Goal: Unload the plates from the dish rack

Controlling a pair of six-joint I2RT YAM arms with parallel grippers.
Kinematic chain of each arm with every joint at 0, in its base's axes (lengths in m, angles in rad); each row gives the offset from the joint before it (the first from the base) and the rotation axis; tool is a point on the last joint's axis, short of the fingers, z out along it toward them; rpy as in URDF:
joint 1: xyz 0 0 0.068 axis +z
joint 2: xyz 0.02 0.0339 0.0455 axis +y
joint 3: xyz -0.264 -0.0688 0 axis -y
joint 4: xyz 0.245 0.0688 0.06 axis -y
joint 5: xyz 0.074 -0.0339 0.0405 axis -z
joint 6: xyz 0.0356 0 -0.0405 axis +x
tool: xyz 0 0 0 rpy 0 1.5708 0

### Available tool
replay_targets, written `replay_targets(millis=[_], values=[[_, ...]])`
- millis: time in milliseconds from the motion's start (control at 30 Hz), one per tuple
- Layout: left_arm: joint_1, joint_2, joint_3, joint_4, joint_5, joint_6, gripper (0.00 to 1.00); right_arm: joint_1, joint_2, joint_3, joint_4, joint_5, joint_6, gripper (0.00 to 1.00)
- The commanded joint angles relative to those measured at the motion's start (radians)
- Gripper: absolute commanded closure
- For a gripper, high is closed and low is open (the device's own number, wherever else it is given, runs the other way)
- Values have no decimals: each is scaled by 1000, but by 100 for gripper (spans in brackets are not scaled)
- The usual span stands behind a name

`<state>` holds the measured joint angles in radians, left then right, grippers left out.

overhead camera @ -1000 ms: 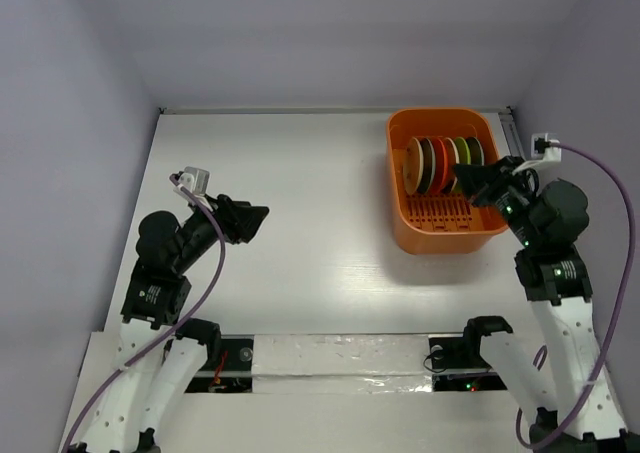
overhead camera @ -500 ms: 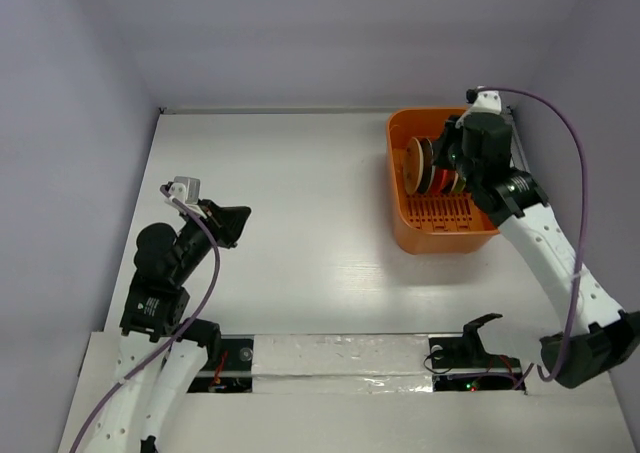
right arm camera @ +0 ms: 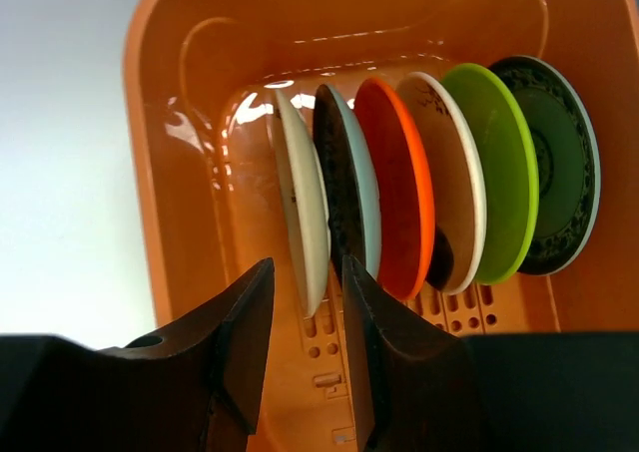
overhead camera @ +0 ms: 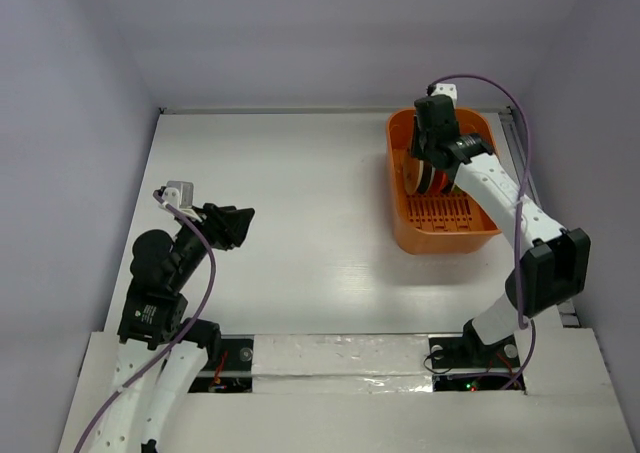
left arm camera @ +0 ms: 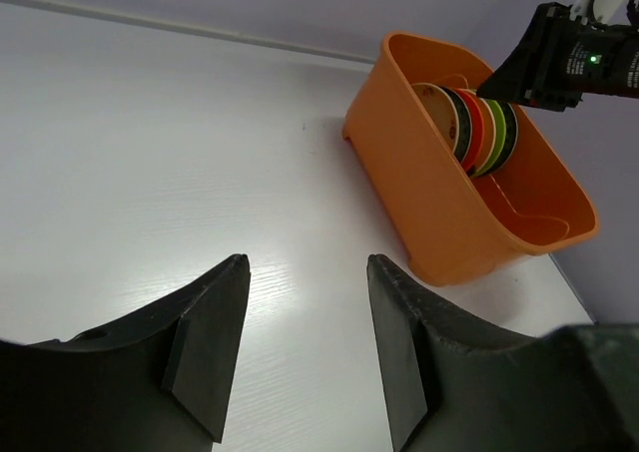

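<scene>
White table (overhead camera: 300, 193) between pale lilac walls (overhead camera: 80, 93) holds the orange dish rack (overhead camera: 440, 235) at its far right corner. Six plates (right arm camera: 419, 193) stand on edge in a row in the rack's slotted floor: the tan plate (right arm camera: 300, 223), dark grey plate (right arm camera: 339, 193), red-orange plate (right arm camera: 399, 183), cream plate (right arm camera: 451, 193), yellow-green plate (right arm camera: 499, 163) and patterned dark teal plate (right arm camera: 554, 163).

The right gripper (right arm camera: 308, 262) reaches down into the rack at the tan end of the row. Its jaws are parted, with the tan plate's edge in the gap between them – contact cannot be told.

The left gripper (left arm camera: 308, 272) hangs over bare table well to the left of the rack, its jaws spread and holding nothing.
</scene>
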<state>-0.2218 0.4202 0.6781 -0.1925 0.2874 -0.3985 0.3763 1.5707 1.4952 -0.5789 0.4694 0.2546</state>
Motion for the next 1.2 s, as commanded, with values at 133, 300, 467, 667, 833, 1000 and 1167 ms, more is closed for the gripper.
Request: replay_targets(millis=[133, 300, 467, 667, 833, 1000, 1167], values=[[-2, -8, -11, 33, 12, -2, 52, 6, 95, 126, -38, 71, -20, 61], [-2, -17, -11, 34, 13, 0, 52, 6, 186, 171, -39, 107, -14, 65], [-2, -23, -9, 36, 21, 1, 51, 6, 230, 186, -45, 130, -15, 68], [-2, -20, -9, 38, 24, 3, 50, 6, 250, 185, -39, 143, -18, 72], [-2, -21, -8, 38, 25, 4, 49, 6, 244, 186, -35, 149, -38, 76], [-2, -24, -6, 36, 25, 6, 49, 6, 273, 189, -44, 167, -44, 78], [-2, -26, -5, 36, 27, 9, 48, 6, 279, 188, -30, 173, -49, 80]])
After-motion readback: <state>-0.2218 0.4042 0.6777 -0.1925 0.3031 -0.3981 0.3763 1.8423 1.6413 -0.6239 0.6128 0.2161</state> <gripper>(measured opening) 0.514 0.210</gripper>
